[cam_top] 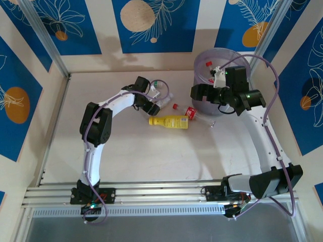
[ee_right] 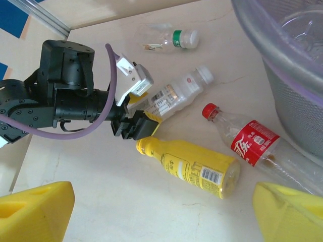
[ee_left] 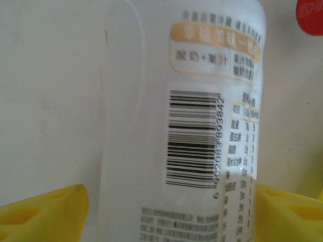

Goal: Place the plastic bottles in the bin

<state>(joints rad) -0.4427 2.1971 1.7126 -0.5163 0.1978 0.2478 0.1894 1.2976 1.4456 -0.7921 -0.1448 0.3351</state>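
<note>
Plastic bottles (ee_right: 252,143): 4 loose on table (cam_top: 151,161) ctr, left of bin (cam_top: 202,63); left gripper (ee_right: 144,113) fingers straddle white-cap bottle (ee_right: 174,93), can't tell if clamped; right gripper (ee_right: 161,212) wide, empty; risk: slick round body may squirt out, knocking yellow bottle (ee_right: 194,166), if squeeze lands off-ctr.

Blue wall panels (cam_top: 75,25) printed with white leaf sketches and orange and beige discs, split by cream stripes, enclose a pale beige tabletop (cam_top: 151,161) under even light. Slanted metal posts (cam_top: 45,40) mark the upper corners; ribbed aluminium rails (cam_top: 161,194) cross the bottom.
</note>
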